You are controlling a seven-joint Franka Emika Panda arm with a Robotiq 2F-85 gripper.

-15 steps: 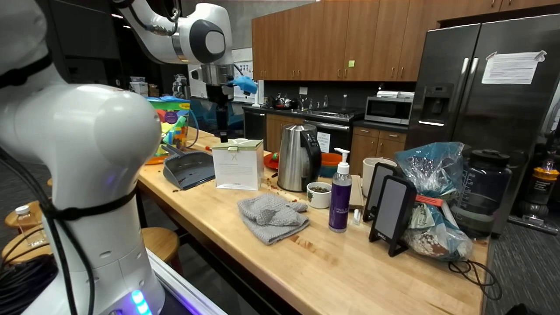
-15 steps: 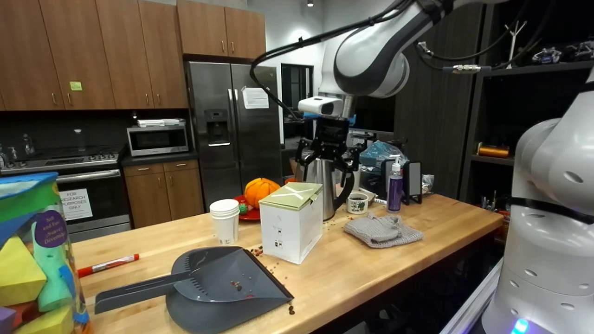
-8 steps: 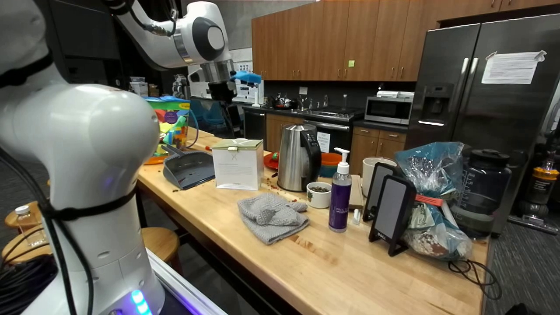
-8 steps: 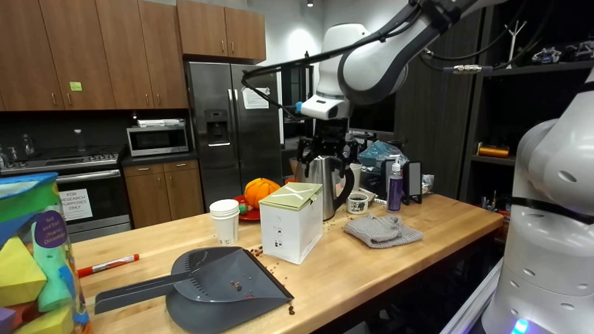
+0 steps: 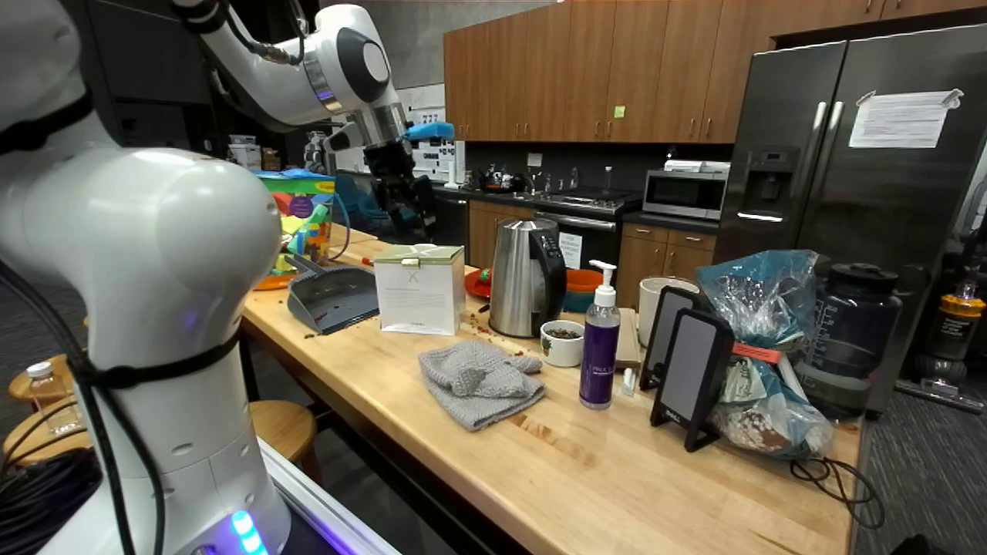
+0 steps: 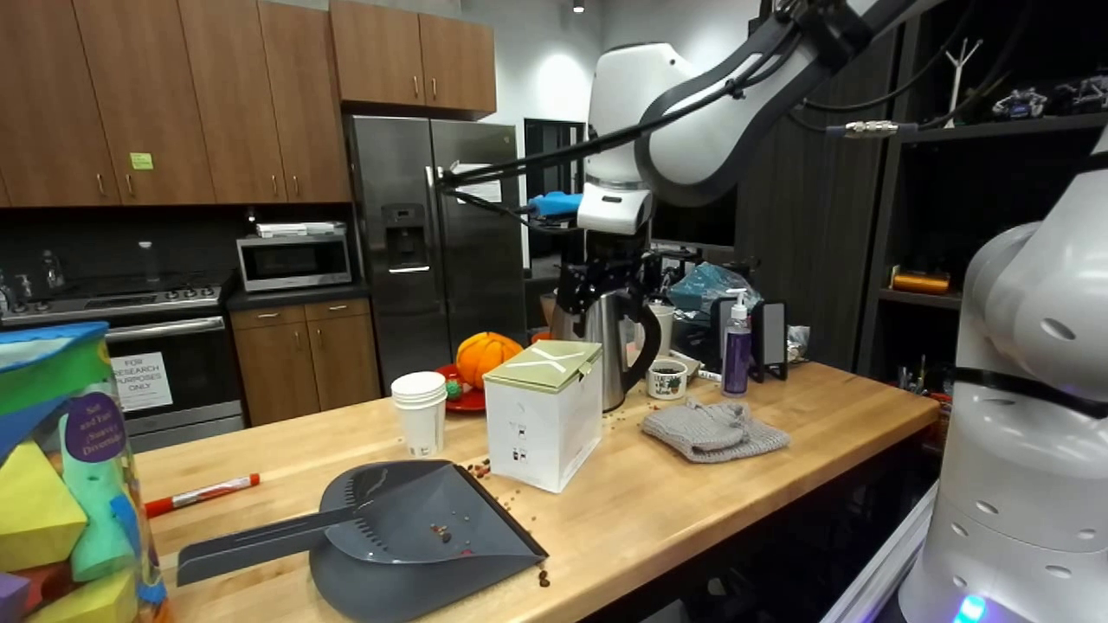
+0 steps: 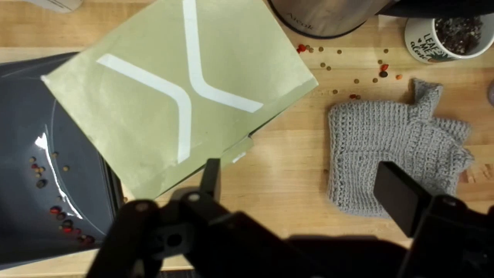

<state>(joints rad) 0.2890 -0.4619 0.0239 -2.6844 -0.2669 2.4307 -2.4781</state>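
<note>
We see the gripper [image 7: 305, 185] released, its 2 fingers [image 7: 399, 199] spread wide near the box [image 6: 544, 415] on the table [image 7: 278, 177]; a lid [image 7: 131, 123] hides its inside. The wrist view crops the kettle [image 7: 328, 17] and the dustpan [image 7: 23, 123] holding red and brown bits [image 7: 55, 209]; the cup [image 7: 426, 44] holds dark crumbs [image 7: 459, 34].

In my wrist view I read: carton lid [image 7: 146, 116], ten o'clock, white X emblem [image 7: 185, 104]; kettle [image 7: 328, 17], one o'clock, "Aicok"; plant pot [image 7: 424, 40], two o'clock, "LEAF ME alone". In an exterior view: computer speaker [image 5: 692, 370], four o'clock, "DELL". In an exterior view: oven-door sign [image 6: 139, 382], nine o'clock, "FOR RESEARCH PURPOSES ONLY".
</note>
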